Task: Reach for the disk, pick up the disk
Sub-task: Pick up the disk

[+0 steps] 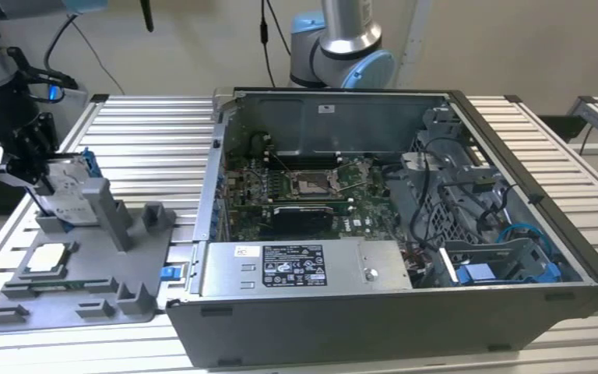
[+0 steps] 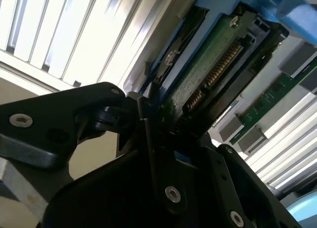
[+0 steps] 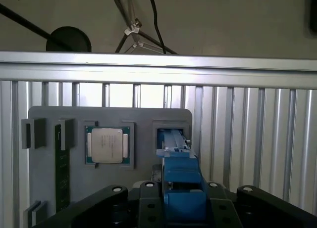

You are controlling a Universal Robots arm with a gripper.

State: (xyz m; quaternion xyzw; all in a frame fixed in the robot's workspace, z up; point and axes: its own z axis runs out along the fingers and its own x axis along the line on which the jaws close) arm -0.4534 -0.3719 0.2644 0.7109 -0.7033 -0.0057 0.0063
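Inside the claw, disk half-hidden

disk: 1 | square chip: 1 | memory module: 1 | grey fixture tray: 1 | open computer case: 1 | hand: 1

I can read no print anywhere from here. The disk at the gripper carries a white label with dark marks, too small to make out. Near the gripper, the chip has faint marks on its lid, which I cannot read either. Well away from the gripper, inside the case, the power supply bears a large black label with rows of symbols and fine print. A small white sticker sits on the case's back wall. Neither of those is legible to me.
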